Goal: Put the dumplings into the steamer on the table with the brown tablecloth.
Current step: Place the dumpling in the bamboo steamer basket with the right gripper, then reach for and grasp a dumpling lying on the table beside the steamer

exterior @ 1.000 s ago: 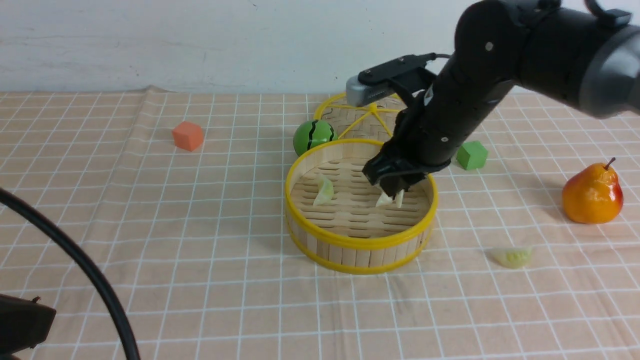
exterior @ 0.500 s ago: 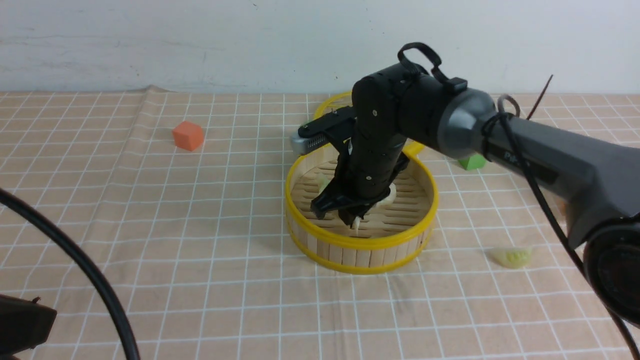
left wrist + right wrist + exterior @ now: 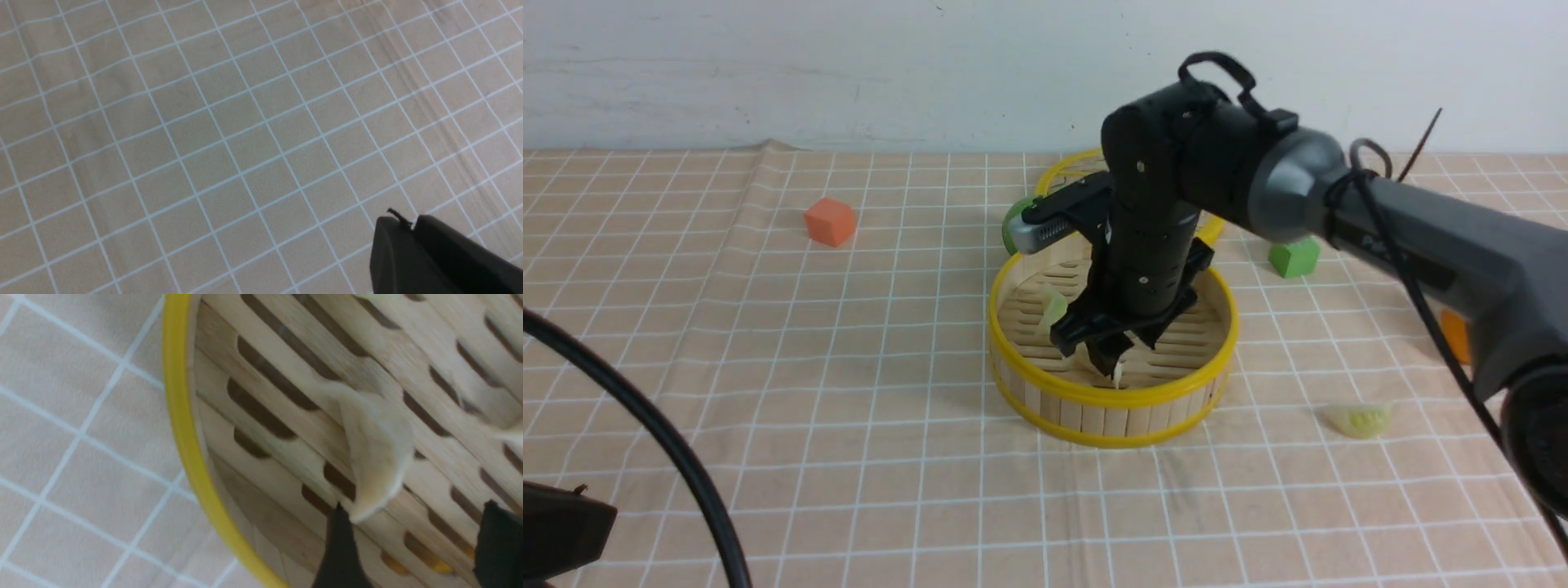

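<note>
Jaws of the right arm point(image 3: 414, 543) are spread above the slatted floor of the bamboo steamer point(image 3: 1115, 396), near a pleated dumpling point(image 3: 378, 453) lying inside; the left jaws point(image 3: 408, 224) are shut. Another dumpling point(image 3: 1361, 420) rests outside, on the brown tablecloth point(image 3: 849, 457).

Steamer point(image 3: 1113, 395): round, bamboo, yellow-rimmed; upright on white-gridded brown tablecloth point(image 3: 849, 457). Three pale crescent dumplings point(image 3: 378, 453): apart on slatted floor. Fourth dumpling point(image 3: 1362, 420): greenish, translucent; on cloth outside.
</note>
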Robot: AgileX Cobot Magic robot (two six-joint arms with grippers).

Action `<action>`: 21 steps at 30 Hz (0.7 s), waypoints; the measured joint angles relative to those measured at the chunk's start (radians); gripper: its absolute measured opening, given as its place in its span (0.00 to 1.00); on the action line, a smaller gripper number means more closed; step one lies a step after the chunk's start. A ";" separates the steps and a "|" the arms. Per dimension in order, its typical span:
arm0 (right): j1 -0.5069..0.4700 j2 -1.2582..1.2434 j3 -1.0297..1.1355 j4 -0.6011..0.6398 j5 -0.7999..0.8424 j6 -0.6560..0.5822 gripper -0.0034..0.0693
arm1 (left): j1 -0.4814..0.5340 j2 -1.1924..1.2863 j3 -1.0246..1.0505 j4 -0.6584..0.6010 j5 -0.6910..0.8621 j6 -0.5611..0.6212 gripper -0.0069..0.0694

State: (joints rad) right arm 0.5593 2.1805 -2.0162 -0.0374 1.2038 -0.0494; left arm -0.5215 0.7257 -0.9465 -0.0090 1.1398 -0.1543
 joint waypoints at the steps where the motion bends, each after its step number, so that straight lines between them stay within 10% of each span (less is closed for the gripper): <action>1: -0.001 -0.020 -0.001 -0.003 0.010 -0.020 0.70 | 0.000 0.000 0.000 0.000 0.000 0.000 0.16; 21: -0.391 -0.324 0.507 0.171 0.004 -0.443 0.71 | 0.000 -0.001 0.000 -0.006 -0.006 0.000 0.19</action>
State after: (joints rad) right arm 0.1684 1.8565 -1.5093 0.1333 1.2075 -0.4926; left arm -0.5215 0.7249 -0.9462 -0.0152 1.1335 -0.1543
